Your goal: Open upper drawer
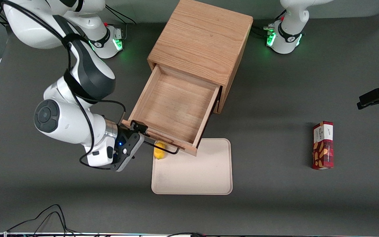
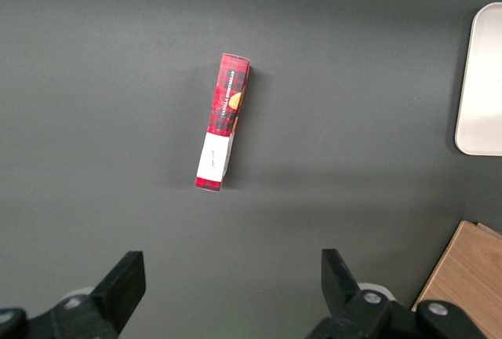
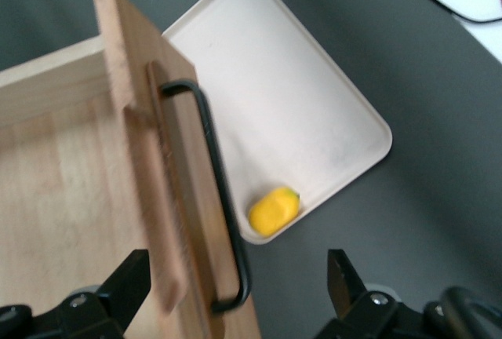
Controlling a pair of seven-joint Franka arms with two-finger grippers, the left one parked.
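Note:
The upper drawer (image 1: pixel 176 105) stands pulled well out of the wooden cabinet (image 1: pixel 202 39), and its plain wood tray is bare inside. A thin black wire handle (image 1: pixel 163 148) runs along the drawer front (image 3: pixel 169 198), which faces the front camera. My gripper (image 1: pixel 141 133) is open at the working arm's end of that front. In the right wrist view the gripper (image 3: pixel 235 292) has its fingers wide apart, straddling the end of the handle (image 3: pixel 216 174) and the front board without clamping either.
A cream tray (image 1: pixel 192 174) lies on the table under the drawer front, with a small yellow object (image 1: pixel 159 150) in its corner beside the gripper. A red snack box (image 1: pixel 323 144) lies toward the parked arm's end. Cables run along the table's near edge.

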